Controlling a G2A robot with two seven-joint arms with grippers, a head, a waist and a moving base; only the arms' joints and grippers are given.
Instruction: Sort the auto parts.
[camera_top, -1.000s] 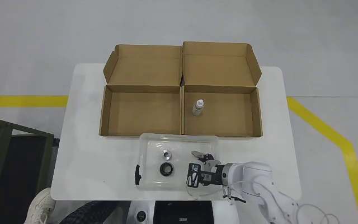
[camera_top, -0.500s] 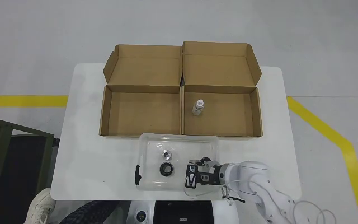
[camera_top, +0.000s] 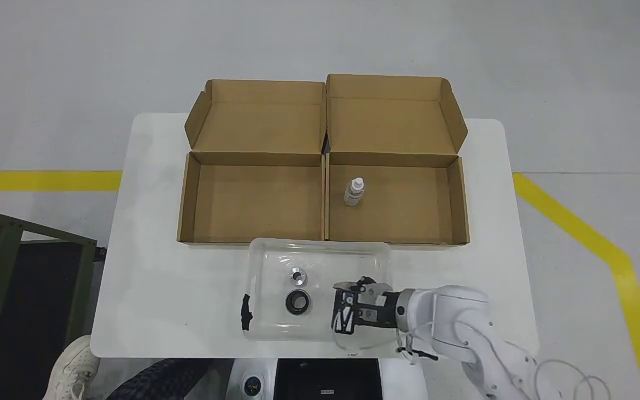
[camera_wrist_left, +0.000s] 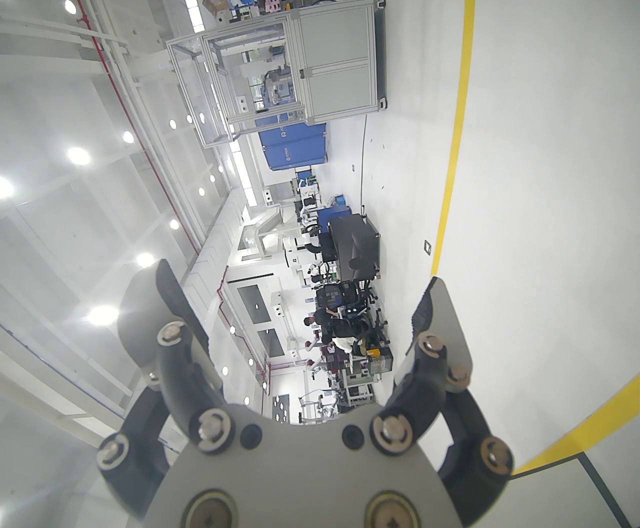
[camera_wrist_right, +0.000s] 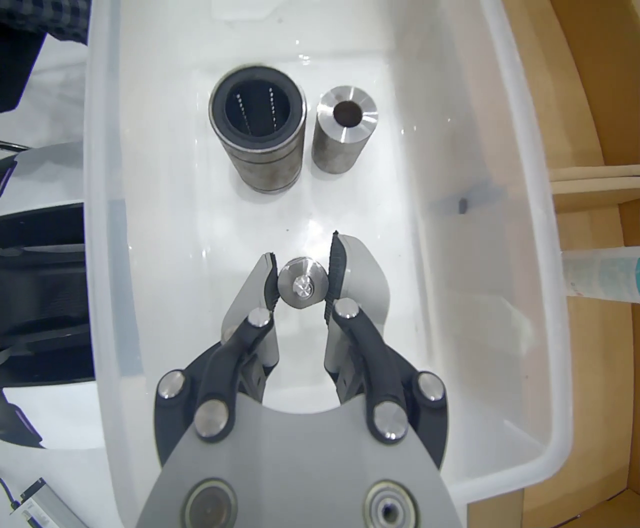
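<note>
Right now the right gripper (camera_wrist_right: 302, 272) is closed across a small steel cylinder (camera_wrist_right: 302, 287), pinching its round sides low inside the clear plastic bin (camera_wrist_right: 530, 200). Such a curved, smooth grip could slip or twist on lifting, dropping the piece against the linear bearing (camera_wrist_right: 257, 125) and steel bushing (camera_wrist_right: 345, 127) just beyond. Farther off, the cardboard boxes (camera_top: 255, 200) wait. The left gripper (camera_wrist_left: 300, 280) hangs wide open, empty.

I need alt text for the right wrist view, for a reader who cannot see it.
The right gripper has its jaws closed on a small round steel part inside a clear plastic bin. Beyond it on the bin floor stand a large bearing sleeve and a smaller steel bushing, side by side, not touching.
</note>
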